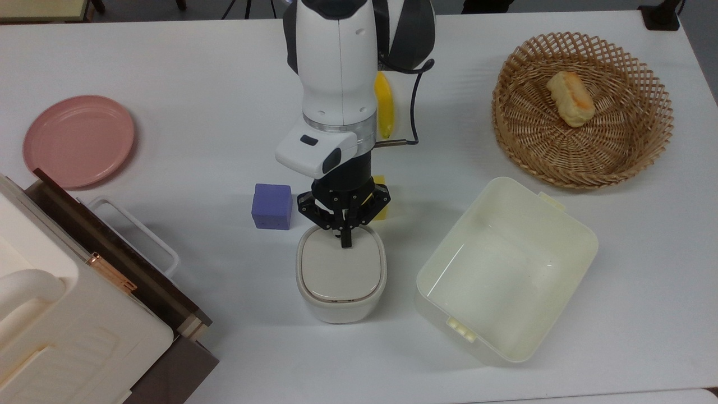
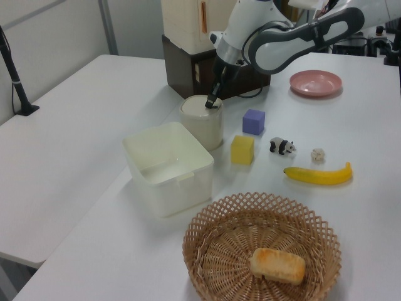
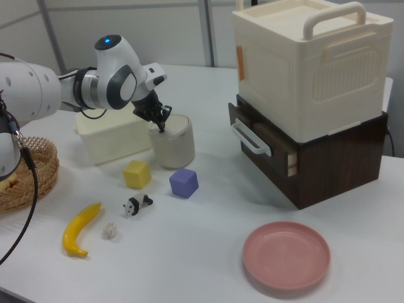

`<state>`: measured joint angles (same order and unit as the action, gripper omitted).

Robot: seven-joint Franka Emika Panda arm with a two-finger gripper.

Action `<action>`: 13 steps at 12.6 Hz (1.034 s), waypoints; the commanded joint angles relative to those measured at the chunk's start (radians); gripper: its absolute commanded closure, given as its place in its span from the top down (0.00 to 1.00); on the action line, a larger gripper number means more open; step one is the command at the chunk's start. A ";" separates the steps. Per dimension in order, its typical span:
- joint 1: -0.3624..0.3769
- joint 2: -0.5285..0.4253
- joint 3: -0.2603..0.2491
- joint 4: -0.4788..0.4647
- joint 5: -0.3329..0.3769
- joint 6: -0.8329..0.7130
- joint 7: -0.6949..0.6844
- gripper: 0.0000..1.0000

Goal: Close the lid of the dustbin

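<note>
The cream-white dustbin (image 1: 340,310) stands mid-table, also seen in the left view (image 2: 202,128) and the right view (image 3: 173,148). Its beige-grey lid (image 1: 340,272) lies flat on the rim, covering the opening. My gripper (image 1: 346,242) points down with its fingers shut and nothing held. The tips rest on the lid's edge toward the top view's top. In the left view the gripper (image 2: 211,103) touches the lid (image 2: 198,106) from above. The right view shows the gripper (image 3: 162,127) at the lid's left edge.
A purple cube (image 1: 272,206) and a yellow cube (image 2: 242,150) sit just behind the bin. A pale-yellow tub (image 1: 507,269) stands on the top view's right. A banana (image 2: 317,174), toy panda (image 2: 282,146), basket (image 1: 583,109) with bread, pink plate (image 1: 78,140) and storage box (image 3: 309,57) surround.
</note>
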<state>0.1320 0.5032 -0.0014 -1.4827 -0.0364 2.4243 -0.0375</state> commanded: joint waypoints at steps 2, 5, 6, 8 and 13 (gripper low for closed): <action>0.006 -0.002 -0.006 -0.022 -0.002 -0.014 -0.012 0.00; 0.002 -0.021 -0.011 -0.013 0.003 -0.025 -0.009 0.00; 0.001 -0.047 -0.014 -0.008 0.006 -0.057 -0.009 0.00; 0.000 -0.087 -0.017 -0.008 0.009 -0.105 -0.007 0.00; -0.018 -0.253 -0.020 -0.010 0.004 -0.399 0.023 0.00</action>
<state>0.1120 0.3447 -0.0116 -1.4625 -0.0363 2.1590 -0.0369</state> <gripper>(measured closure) 0.991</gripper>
